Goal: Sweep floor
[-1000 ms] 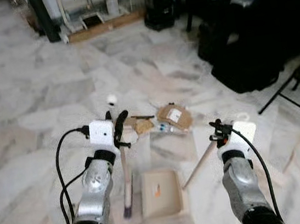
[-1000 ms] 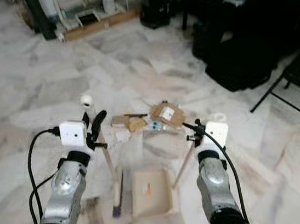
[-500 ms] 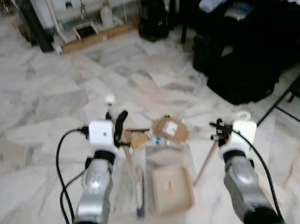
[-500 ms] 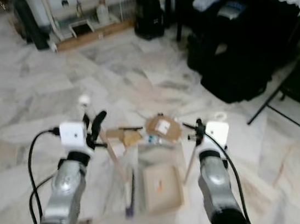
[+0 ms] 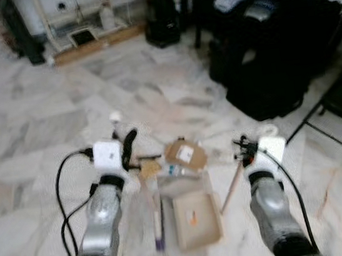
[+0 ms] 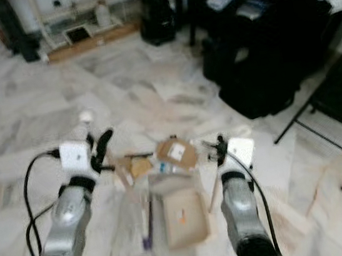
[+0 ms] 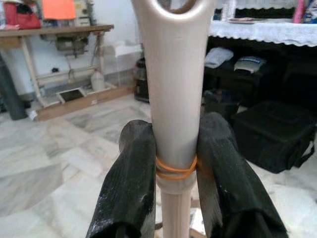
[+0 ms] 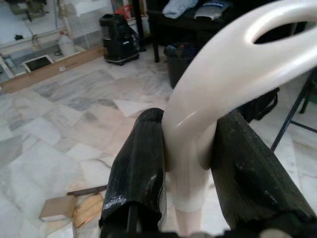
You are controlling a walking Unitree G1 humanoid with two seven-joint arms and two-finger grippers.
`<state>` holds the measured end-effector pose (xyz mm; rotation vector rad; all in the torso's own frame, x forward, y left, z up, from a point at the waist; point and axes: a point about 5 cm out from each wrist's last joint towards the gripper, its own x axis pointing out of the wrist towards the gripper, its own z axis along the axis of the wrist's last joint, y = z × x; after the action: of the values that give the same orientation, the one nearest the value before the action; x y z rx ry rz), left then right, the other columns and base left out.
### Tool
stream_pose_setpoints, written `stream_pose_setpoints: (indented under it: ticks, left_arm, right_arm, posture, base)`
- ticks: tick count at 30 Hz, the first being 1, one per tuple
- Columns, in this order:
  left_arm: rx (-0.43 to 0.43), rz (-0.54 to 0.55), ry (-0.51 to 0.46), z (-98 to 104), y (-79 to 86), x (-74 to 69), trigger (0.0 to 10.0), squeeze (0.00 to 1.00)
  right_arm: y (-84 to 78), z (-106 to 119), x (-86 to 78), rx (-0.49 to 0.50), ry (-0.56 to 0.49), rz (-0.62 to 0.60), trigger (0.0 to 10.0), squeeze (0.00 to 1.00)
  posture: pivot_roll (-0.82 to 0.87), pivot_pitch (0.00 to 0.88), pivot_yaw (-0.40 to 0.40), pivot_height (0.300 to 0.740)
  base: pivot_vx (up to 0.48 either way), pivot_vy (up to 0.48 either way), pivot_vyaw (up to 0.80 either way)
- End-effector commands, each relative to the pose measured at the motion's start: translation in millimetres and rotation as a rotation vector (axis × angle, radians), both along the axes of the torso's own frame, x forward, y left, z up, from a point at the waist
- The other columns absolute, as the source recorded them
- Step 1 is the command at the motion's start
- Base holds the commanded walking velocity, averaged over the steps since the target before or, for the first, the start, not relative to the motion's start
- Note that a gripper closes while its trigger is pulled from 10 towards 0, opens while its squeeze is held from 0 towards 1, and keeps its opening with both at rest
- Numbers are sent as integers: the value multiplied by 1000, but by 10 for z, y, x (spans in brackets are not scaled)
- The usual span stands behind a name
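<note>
Left gripper [image 7: 174, 163]: clamped on the broom handle [image 7: 173, 89], broom head down beside the dustpan.
Right gripper [image 8: 188, 163]: clamped on the dustpan handle [image 8: 213, 94].
Dustpan [image 5: 196, 219]: on the marble floor [image 5: 44, 119], between both arms.
Cardboard scraps [image 5: 185, 155]: just beyond it.

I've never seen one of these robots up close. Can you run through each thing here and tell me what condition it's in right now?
Left claw: shut on the broom handle.
Right claw: shut on the dustpan handle.
Broom: head down on the floor.
Dustpan: resting on the floor, a small orange scrap inside.
Cardboard scraps: scattered on the floor beyond the dustpan, not yet swept.
Black bag: sitting on the floor, contents hidden.
</note>
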<state>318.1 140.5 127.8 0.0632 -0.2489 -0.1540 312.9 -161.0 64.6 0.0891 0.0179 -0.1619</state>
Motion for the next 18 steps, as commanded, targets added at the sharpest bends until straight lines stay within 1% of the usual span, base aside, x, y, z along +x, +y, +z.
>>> stream_pose_setpoints:
  ticks: [1,18]
  left_arm:
    - [8,-15,-52,111,-53,13,10000,0]
    - [3,0,-65,139,-31,20,10000,0]
  right_arm:
    - [-44,63,16,12,-36,-17,10000,0]
    - [-57,74,15,6,-41,-21,10000,0]
  posture:
    - [-38,101,-21,740]
    - [-42,112,-20,740]
  base:
    - [289,0,0]
    - [288,0,0]
